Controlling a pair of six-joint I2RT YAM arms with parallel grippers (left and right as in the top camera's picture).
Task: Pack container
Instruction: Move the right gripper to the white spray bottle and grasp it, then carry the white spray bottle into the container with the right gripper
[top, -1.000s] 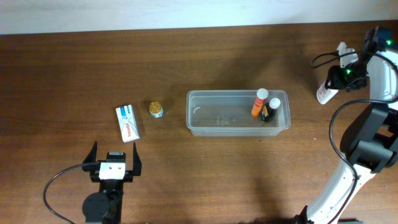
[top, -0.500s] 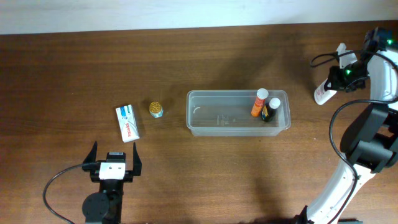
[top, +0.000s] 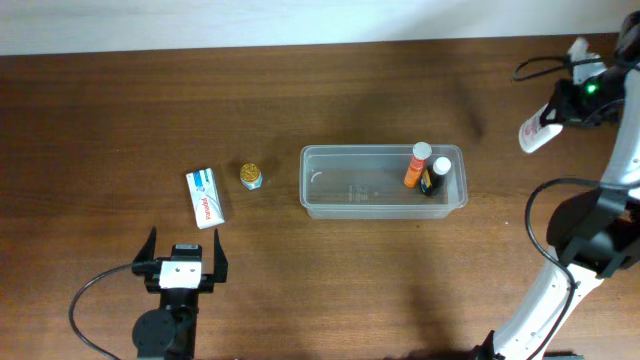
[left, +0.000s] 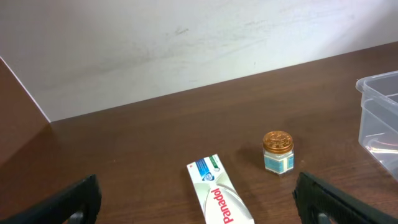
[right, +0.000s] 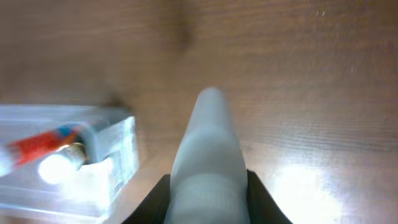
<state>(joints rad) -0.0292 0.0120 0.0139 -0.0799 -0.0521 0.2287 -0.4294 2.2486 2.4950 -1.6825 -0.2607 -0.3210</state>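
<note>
The clear plastic container (top: 330, 205) lies at the table's middle, with an orange bottle (top: 417, 166) and a dark bottle (top: 436, 176) upright at its right end. My right gripper (top: 560, 108) hangs at the far right, shut on a white tube (top: 538, 130) lifted off the table. From the right wrist, the tube (right: 208, 149) fills the space between the jaws of that gripper (right: 208, 193), and the container (right: 118, 143) lies down to the left. My left gripper (top: 184, 243) rests open near the front left, nothing between its fingers.
A white Panadol box (top: 204, 198) and a small gold-lidded jar (top: 251, 176) lie left of the container. In the left wrist view the box (left: 221, 196) and jar (left: 277, 152) lie ahead of the open gripper (left: 198, 202), the container's corner (left: 379, 115) at right.
My right gripper closed on the white tube and carried it up and toward the far right corner. The left arm stayed still.
</note>
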